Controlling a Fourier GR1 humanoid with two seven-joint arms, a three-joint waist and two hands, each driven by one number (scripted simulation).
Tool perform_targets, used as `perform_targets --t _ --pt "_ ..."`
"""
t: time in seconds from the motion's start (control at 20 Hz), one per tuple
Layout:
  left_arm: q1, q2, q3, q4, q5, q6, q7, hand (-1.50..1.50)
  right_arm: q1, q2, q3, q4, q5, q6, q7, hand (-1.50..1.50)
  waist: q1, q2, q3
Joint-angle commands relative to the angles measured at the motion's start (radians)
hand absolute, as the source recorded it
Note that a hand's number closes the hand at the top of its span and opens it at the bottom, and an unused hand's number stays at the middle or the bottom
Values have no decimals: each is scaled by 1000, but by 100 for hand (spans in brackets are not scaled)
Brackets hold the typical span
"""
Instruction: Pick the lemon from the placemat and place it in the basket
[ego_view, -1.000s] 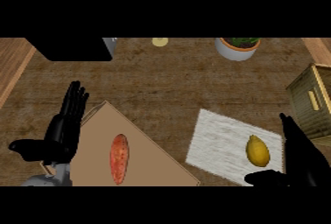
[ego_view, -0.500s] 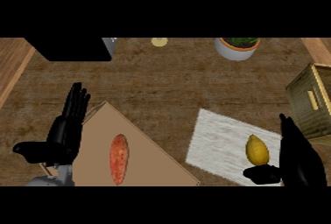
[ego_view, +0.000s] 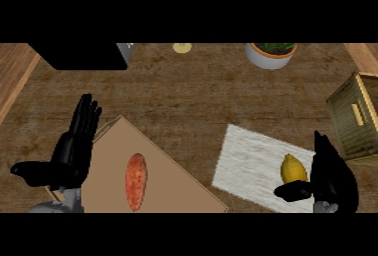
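Note:
The yellow lemon (ego_view: 293, 168) lies on the pale placemat (ego_view: 251, 165) at the lower right. My right hand (ego_view: 334, 175) stands just to its right, open, with fingers straight and pointing up the view. Its thumb (ego_view: 292, 191) reaches under the lemon's near end, close to it or touching; I cannot tell which. The wooden basket (ego_view: 357, 121) stands at the right edge, beyond the placemat. My left hand (ego_view: 72, 150) rests open at the lower left, fingers up, beside the cutting board.
A brown cutting board (ego_view: 170, 180) with an orange sweet potato (ego_view: 135, 175) lies at the lower middle. A potted plant (ego_view: 272, 54), a small yellow object (ego_view: 182, 48) and a black box (ego_view: 77, 55) stand along the far edge.
My right hand has crept left and up toward the lemon, bringing its thumb in under the fruit. The lemon and my left hand have stayed put.

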Motion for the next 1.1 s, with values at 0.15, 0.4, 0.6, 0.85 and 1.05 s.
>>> perform_targets --t 0.15,0.4,0.6,0.85,1.05 --pt "39 -39 -5 -32 -48 -14 4 0 -16 60 -22 59 25 21 18 -150 0 0 0" --pt "40 -67 9 -40 -71 -23 8 0 -29 79 -58 75 25 28 -11 -150 0 0 0" --pt "28 -21 84 -56 -27 -93 48 0 24 93 -52 118 46 -27 -65 -150 0 0 0" --pt "7 -85 75 72 -77 -78 -66 0 46 87 -49 104 62 -7 -75 -150 -2 0 0" --pt "-8 -97 53 -17 -108 -64 33 0 4 98 -107 244 41 -95 -166 -150 0 0 0"
